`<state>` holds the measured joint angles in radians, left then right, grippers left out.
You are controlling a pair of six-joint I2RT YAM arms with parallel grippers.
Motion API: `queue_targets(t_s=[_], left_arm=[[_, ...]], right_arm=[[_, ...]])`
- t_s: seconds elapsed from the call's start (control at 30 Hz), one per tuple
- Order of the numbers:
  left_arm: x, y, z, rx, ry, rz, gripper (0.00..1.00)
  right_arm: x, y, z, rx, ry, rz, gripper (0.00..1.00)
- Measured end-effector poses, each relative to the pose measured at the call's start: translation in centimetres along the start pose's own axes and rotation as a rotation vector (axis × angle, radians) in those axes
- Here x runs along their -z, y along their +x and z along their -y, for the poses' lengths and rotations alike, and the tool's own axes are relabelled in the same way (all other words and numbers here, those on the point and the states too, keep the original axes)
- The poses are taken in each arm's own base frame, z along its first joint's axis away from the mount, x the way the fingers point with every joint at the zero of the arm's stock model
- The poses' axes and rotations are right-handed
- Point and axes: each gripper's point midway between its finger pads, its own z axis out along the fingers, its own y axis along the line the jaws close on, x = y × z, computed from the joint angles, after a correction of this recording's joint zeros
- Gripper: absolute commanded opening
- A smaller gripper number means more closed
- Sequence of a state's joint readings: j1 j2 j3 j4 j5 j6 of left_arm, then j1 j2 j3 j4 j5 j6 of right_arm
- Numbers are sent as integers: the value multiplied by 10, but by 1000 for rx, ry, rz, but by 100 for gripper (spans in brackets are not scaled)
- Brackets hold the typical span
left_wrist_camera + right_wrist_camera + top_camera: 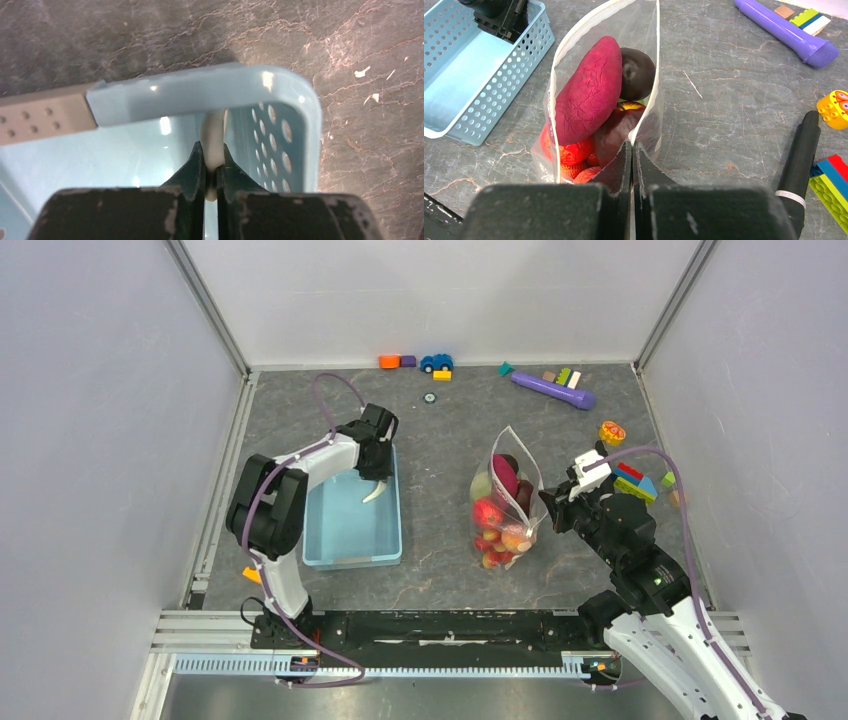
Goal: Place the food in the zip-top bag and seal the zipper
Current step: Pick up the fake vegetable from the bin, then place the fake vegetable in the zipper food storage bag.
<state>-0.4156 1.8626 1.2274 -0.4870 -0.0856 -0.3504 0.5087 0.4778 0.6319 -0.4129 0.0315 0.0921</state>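
We look out over a dark veined tabletop (440,570) boxed in by pale grey walls (90,390), with building blocks (635,483), a purple tube (553,390) and a toy car (436,362) toward the far side. Our right gripper (632,160) is pinched together on the edge of the zip-top bag (646,45), its fingers hiding the bag's lower part, and we cannot tell what the thin white curved piece (213,135) clamped in the left gripper (212,172) is. The bag sits mid-table with its mouth open, holding the food (586,95) in magenta, maroon, red and orange, while the white piece hangs inside the far right corner of the light blue basket (350,562) to its left.
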Motion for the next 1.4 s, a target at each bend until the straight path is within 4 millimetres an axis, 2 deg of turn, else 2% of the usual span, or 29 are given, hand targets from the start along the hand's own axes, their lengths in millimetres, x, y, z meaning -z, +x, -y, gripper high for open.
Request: queue_targets(t_s=[0.13, 0.23, 0.5, 0.6, 0.73, 0.87, 1.0, 1.17, 1.27, 1.4], left_arm=[[15, 0, -5, 8, -16, 19, 2], [38, -4, -8, 26, -16, 61, 2], [128, -32, 1, 67, 107, 285, 2], [160, -40, 12, 80, 202, 367, 5], [209, -48, 45, 51, 411, 485, 8], [250, -45, 102, -68, 657, 549, 8], [271, -26, 161, -192, 827, 527, 5], [295, -16, 229, -286, 979, 533, 3], [300, -14, 252, -262, 981, 555, 3], [301, -15, 269, -170, 930, 599, 2]], right_arm=[[0, 0, 0, 0, 0, 0, 0], [0, 0, 0, 0, 0, 0, 0], [0, 0, 0, 0, 0, 2, 0], [0, -1, 0, 0, 0, 3, 0], [1, -3, -1, -5, -5, 7, 0], [1, -3, -2, -12, -6, 7, 0], [1, -3, -3, -19, -13, 6, 0], [0, -3, -4, -27, -17, 5, 0], [1, -3, -4, -31, -17, 7, 0], [2, -4, -5, -36, -21, 14, 0]])
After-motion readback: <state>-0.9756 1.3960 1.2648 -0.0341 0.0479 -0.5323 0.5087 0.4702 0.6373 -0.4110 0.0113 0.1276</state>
